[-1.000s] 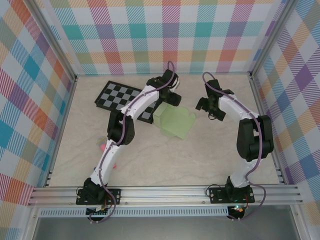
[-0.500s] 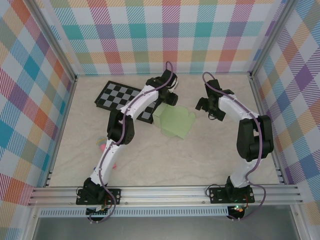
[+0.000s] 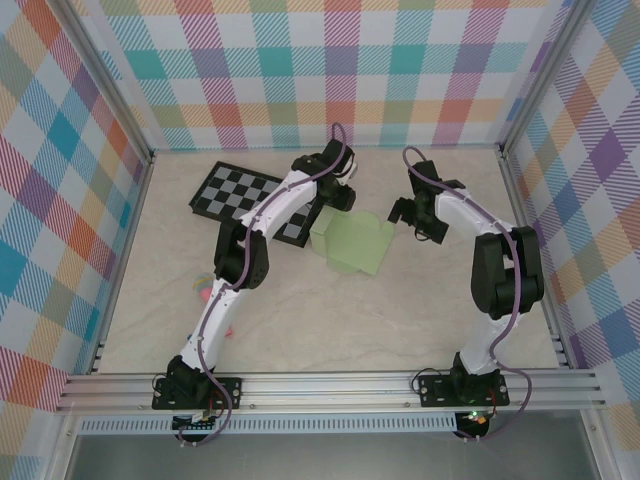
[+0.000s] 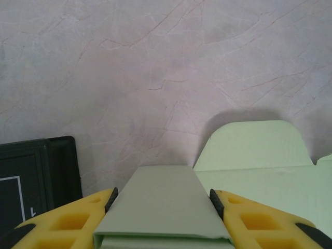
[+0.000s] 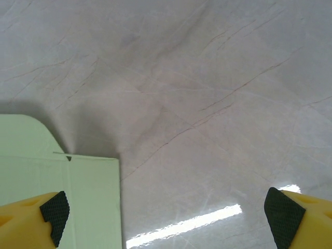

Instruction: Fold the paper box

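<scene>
The pale green paper box [image 3: 350, 243] lies partly folded on the table's middle back. One folded side panel [image 4: 161, 205] stands up between my left gripper's [image 4: 164, 203] yellow fingers, whose black pads press its two long edges, so that gripper is shut on it. A rounded flap [image 4: 254, 145] sticks out beyond. My left gripper [image 3: 335, 203] is at the box's far left corner. My right gripper [image 3: 409, 214] hovers just right of the box. It is wide open [image 5: 168, 211], with its left fingertip [image 5: 54, 210] over the box's right edge [image 5: 78, 187] and bare table between the pads.
The black-and-grey checkerboard [image 3: 245, 193] lies left of the box, its corner [image 4: 31, 181] close to my left fingers. A small pink object [image 3: 204, 293] sits by the left arm. Checked walls close the back and sides. Bare marbled table [image 5: 207, 104] stretches ahead of the right gripper.
The right gripper has crept slightly left toward the box. The left gripper has barely moved, and the box has shifted a little to the right.
</scene>
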Controlling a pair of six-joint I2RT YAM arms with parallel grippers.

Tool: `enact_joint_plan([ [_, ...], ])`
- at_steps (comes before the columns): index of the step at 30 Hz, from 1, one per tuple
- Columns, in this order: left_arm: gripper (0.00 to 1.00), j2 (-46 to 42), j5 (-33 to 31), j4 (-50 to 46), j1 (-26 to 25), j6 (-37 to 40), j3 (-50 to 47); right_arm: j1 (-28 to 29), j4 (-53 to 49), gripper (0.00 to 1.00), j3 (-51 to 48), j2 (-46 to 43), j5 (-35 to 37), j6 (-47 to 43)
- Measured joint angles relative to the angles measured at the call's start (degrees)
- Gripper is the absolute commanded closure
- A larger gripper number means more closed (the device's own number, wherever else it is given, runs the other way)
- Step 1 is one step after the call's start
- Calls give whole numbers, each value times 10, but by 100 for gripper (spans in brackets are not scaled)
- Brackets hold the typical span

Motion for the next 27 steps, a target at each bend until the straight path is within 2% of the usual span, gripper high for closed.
enact_joint_plan([
  [6,63,-5,50,4,9,-1,-10,-3,-6,2,10,2,-24,-30],
  [11,64,-49,118,19,27,-17,-73,-27,-10,2,11,-17,-65,-45],
  [16,64,-107,205,82,52,-57,-158,-63,-17,3,4,-71,-149,-60],
  [20,64,-132,272,130,59,-71,-199,-93,9,3,-24,-130,-193,-110],
  [22,64,-142,301,149,60,-69,-217,-119,37,7,-51,-155,-232,-137],
  [25,64,-152,341,156,59,-54,-228,-159,55,11,-53,-145,-270,-155],
  [26,64,-156,351,156,59,-46,-230,-168,65,10,-55,-140,-277,-161],
  [27,64,-162,362,155,59,-35,-233,-179,78,5,-61,-137,-290,-167],
])
